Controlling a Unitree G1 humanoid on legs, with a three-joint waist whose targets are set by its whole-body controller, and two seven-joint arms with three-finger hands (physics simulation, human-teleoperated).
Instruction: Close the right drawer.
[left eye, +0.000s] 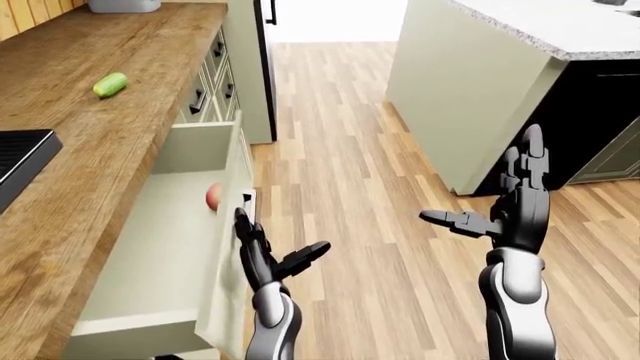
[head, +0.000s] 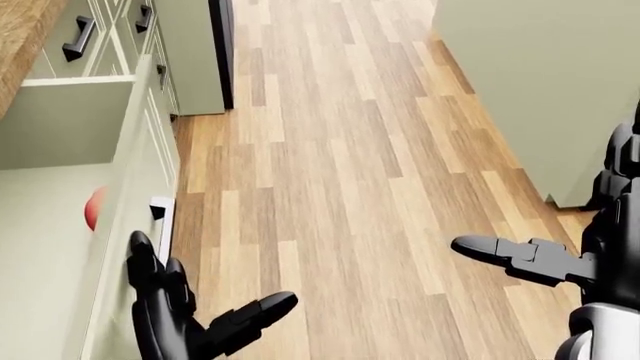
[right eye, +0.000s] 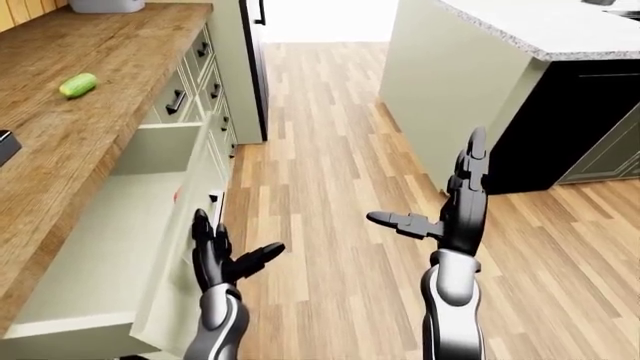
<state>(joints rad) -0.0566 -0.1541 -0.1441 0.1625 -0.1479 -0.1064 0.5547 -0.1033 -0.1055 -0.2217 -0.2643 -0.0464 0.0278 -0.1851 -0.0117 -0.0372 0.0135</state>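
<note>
Counter (left eye: 110, 142): wooden, along the left-eye view's left, a green vegetable (left eye: 111, 84) on it.
Drawer (left eye: 170, 247): pulled fully out beneath it, a red ball (left eye: 213, 197) inside.
Left hand (left eye: 262, 256): I keep its fingers spread, holding nothing, against the drawer's face to push.
Right hand (left eye: 508, 214): spread, empty, well apart over the floor.

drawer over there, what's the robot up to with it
The drawer under the wooden counter stands pulled wide out, with a red round thing inside it. The left robot hand is open, its fingers up against the drawer's front panel near the handle, placed as if to push it shut. The right robot hand hangs open over the floor, holding nothing.
</note>
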